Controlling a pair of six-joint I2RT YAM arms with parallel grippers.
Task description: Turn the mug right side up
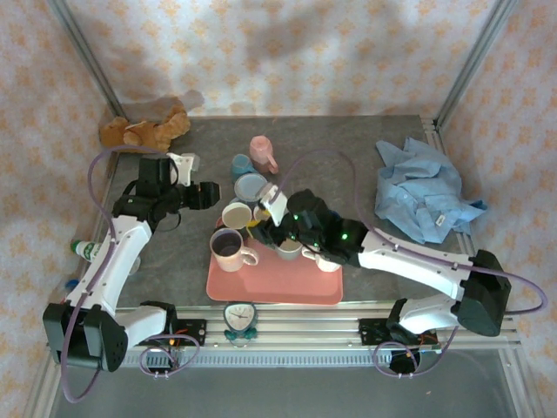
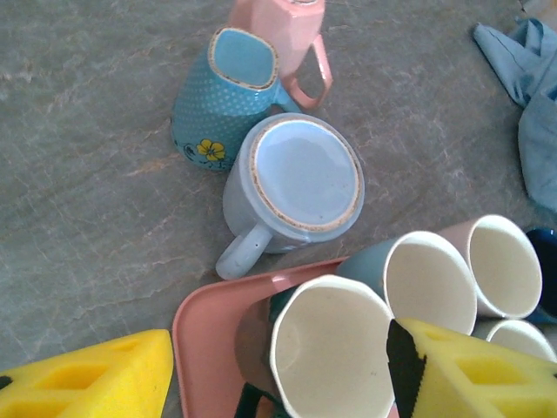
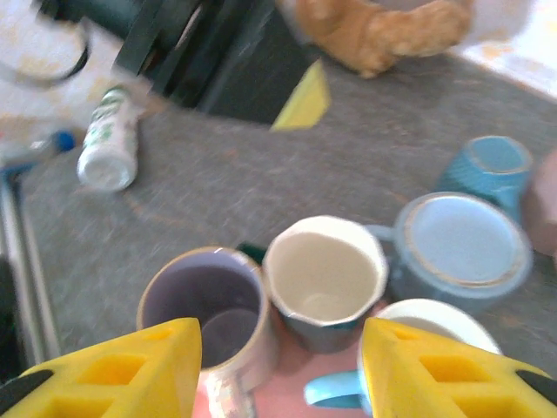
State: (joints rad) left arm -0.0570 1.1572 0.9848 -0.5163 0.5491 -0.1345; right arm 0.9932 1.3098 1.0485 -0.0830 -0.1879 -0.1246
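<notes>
The mug (image 3: 324, 279) stands mouth up on the far-left corner of the tray (image 1: 278, 287), a dark body with a cream inside and nothing in it. It touches, or nearly touches, the purple mug (image 3: 204, 305) in front of it.

By the look of it the turn is done, so the danger lies in clearing away. The right pincer (image 3: 278, 331) hangs just above the mug, its fingers wide apart and holding nothing. The left pincer (image 2: 278, 348) is also spread and empty, with both fingers well clear of the rim. A careless pull from either could clip that rim and tip the mug off the tray's corner or into its neighbours. The two pincers could also strike each other.

Just behind the tray, on the tabletop, the grey mug (image 2: 305, 174) sits base up.
</notes>
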